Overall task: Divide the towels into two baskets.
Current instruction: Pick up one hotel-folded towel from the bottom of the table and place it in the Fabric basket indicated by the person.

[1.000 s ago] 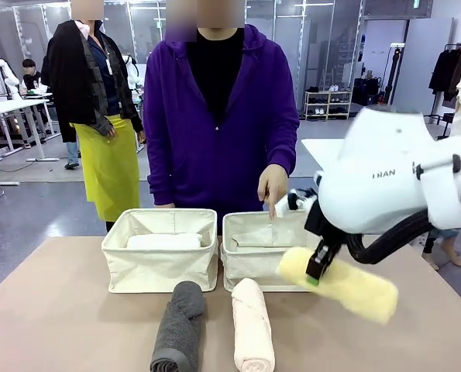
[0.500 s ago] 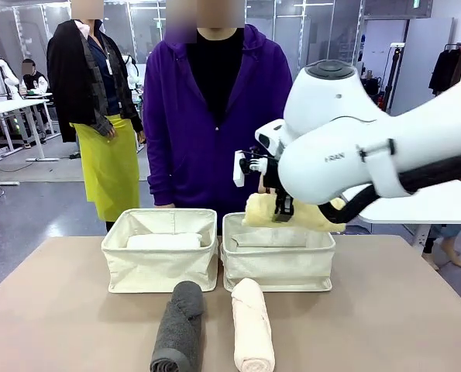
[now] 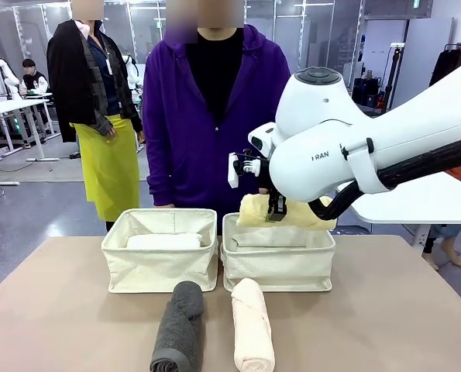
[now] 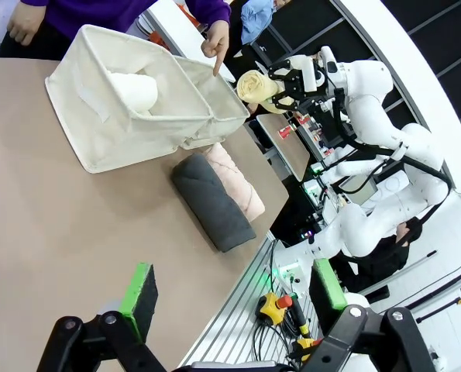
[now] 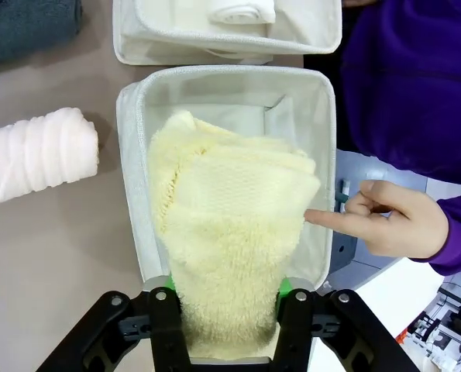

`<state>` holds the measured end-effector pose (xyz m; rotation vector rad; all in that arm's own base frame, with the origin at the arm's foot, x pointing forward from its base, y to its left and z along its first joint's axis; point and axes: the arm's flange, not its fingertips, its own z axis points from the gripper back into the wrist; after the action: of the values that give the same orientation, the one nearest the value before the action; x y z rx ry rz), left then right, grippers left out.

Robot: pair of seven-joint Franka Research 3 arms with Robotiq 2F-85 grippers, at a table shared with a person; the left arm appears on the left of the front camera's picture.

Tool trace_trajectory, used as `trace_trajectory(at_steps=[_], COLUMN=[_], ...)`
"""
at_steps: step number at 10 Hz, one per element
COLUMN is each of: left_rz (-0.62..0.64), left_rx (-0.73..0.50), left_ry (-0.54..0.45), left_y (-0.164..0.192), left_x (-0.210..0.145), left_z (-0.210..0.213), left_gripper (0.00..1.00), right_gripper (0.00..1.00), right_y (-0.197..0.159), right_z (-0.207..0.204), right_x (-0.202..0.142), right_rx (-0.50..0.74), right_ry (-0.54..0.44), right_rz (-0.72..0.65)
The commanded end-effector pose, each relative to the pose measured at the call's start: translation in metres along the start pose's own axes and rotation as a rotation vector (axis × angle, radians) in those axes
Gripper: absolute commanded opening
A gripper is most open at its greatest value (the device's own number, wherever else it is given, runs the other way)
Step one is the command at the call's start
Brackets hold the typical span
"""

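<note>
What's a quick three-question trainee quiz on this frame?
1. True or false: the right pincer is open and empty.
2. Which towel lies in the left basket? A white, B grey, C pink.
3. How many towels lie on the table, outside any basket?

Key:
1. False. It is shut on the yellow towel, held above the right basket.
2. A, the white towel.
3. Two: the grey towel and the pink towel.
</note>
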<state>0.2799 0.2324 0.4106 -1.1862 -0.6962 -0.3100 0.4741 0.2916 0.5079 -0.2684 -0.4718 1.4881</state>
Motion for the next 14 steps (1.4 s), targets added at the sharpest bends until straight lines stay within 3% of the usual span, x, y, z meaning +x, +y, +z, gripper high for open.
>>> trace_trajectory(at_steps=[1, 2, 5, 9, 10, 11, 12, 13, 14], left_rz=[-0.009, -0.009, -0.009, -0.009, -0.009, -0.009, -0.009, -0.009, -0.009], left_rx=[-0.009, -0.009, -0.009, -0.009, -0.009, -0.009, -0.009, -0.009, -0.009], left_ry=[0.003, 0.003, 0.003, 0.003, 0.003, 0.003, 0.003, 0.003, 0.003], left_y=[-0.005, -0.005, -0.005, -0.005, -0.005, -0.005, -0.005, -0.005, -0.005], left_x=[-0.003, -0.003, -0.003, -0.003, -0.003, -0.003, -0.003, -0.003, -0.003], left_z=[0.002, 0.002, 0.002, 0.002, 0.002, 0.002, 0.002, 0.002, 0.002], left_gripper=[1.0, 1.0, 1.0, 1.0, 1.0, 1.0, 1.0, 1.0, 1.0], right_gripper=[0.41, 0.41, 0.41, 0.41, 0.48, 0.71, 0.79, 1.0, 1.0], right_y=[0.0, -0.006, -0.031, -0.069, -0.077, -0.082, -0.085, -0.086, -0.085], right_z=[-0.004, -0.02, -0.058, -0.114, -0.122, -0.127, -0.131, -0.133, -0.135], right_x=[0.001, 0.006, 0.009, -0.004, -0.006, -0.009, -0.012, -0.013, -0.014], right_rx=[0.005, -0.033, 0.013, 0.019, 0.018, 0.006, 0.005, 0.016, 0.023], right_ry=[0.0, 0.002, -0.001, -0.021, -0.046, -0.052, -0.038, -0.034, -0.031], right_rz=[0.0, 0.048, 0.164, 0.21, 0.193, 0.189, 0.183, 0.18, 0.171])
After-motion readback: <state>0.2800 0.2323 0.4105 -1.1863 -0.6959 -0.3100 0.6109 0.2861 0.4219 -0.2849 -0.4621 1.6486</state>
